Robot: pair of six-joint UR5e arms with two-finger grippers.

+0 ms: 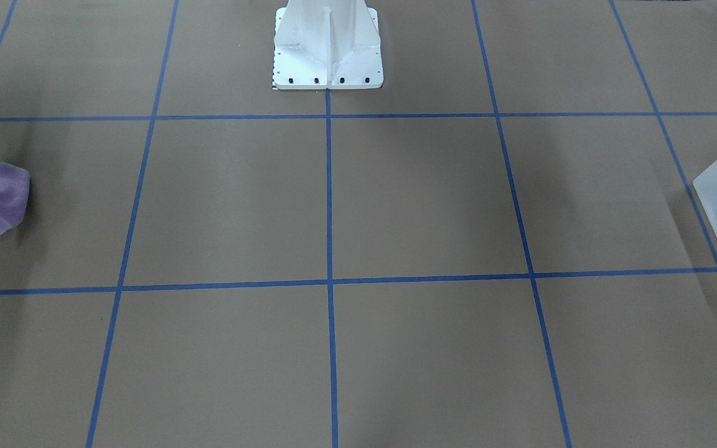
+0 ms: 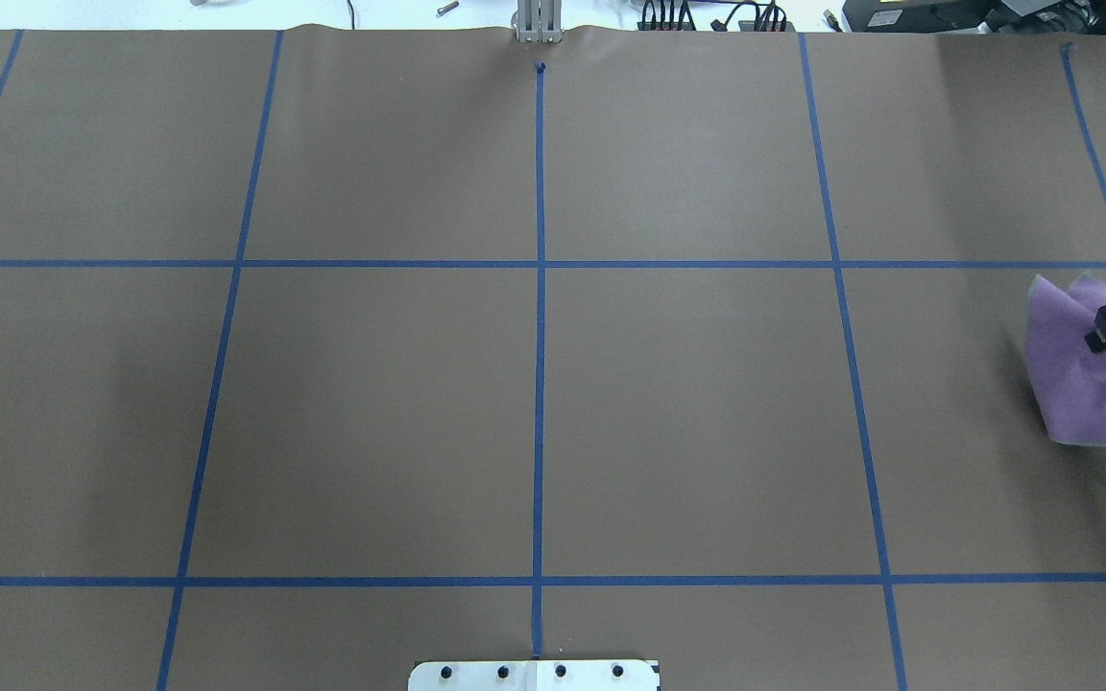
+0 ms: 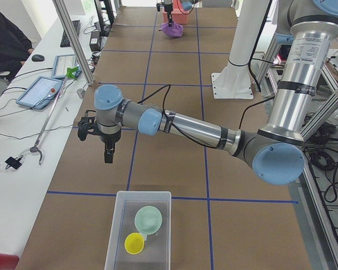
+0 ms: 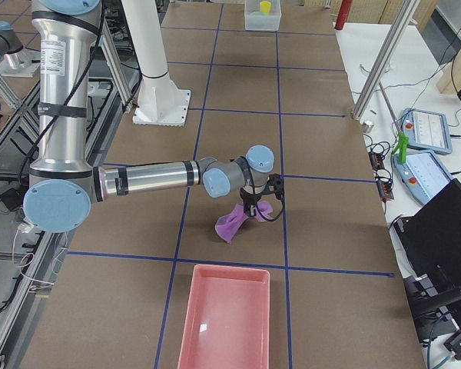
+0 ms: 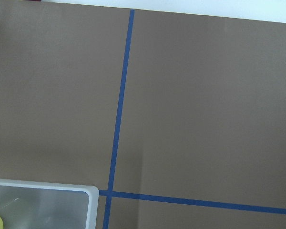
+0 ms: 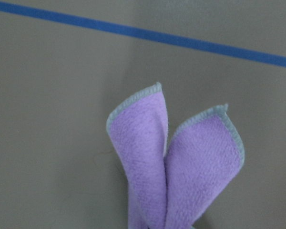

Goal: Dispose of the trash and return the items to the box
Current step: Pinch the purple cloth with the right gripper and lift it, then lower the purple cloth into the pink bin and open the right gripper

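I hold the purple cloth (image 4: 232,225) pinched in my right gripper (image 4: 251,206); seen from the right end, the pink tray (image 4: 223,323) lies at its six o'clock.

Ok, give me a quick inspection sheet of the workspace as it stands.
Surface: brown paper table, blue tape grid.
Job's things: bowl and yellow cup inside box; purple cloth near pink tray.
Clutter: nothing seen.
End effectors: right end effector shut on purple cloth; left end effector above table by box, state unclear.
Cables: black cable along left arm; wires on side bench.
Surroundings: person seated at bench, two tablets.
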